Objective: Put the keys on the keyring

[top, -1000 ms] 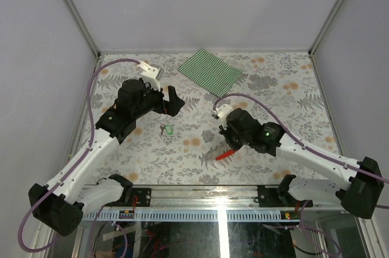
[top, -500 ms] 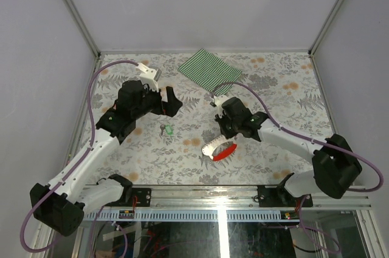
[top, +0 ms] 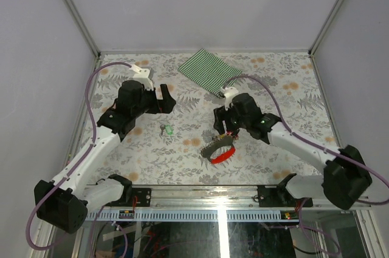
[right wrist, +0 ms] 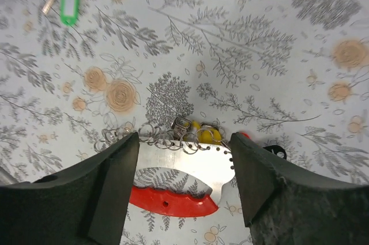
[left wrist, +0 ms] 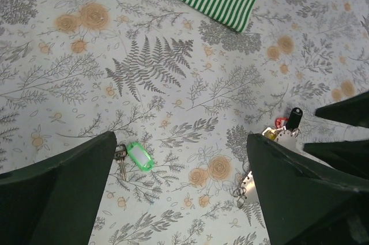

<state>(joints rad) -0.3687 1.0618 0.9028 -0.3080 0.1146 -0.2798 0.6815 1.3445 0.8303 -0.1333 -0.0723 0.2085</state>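
Note:
The keyring (right wrist: 193,164) lies flat on the table: a silver plate with a red curved grip (right wrist: 173,200) and wire rings along its top edge. Two yellow keys (right wrist: 203,132) sit at those rings. My right gripper (right wrist: 184,190) is open, one finger on each side of the plate, low over it; it is also seen in the top view (top: 225,135) above the keyring (top: 219,150). A green-tagged key (left wrist: 140,156) lies apart on the table (top: 167,130), near my left gripper's left finger. My left gripper (left wrist: 181,199) hangs open above the table (top: 165,97), holding nothing.
A green striped cloth (top: 209,71) lies at the back of the floral table (top: 285,88). A small black tag (right wrist: 275,151) lies beside the keyring. Metal frame posts and grey walls enclose the table on three sides.
My right gripper was shut on the keyring and has opened, leaving it flat on the table. The right arm swung towards the back. The left gripper shifted slightly left.

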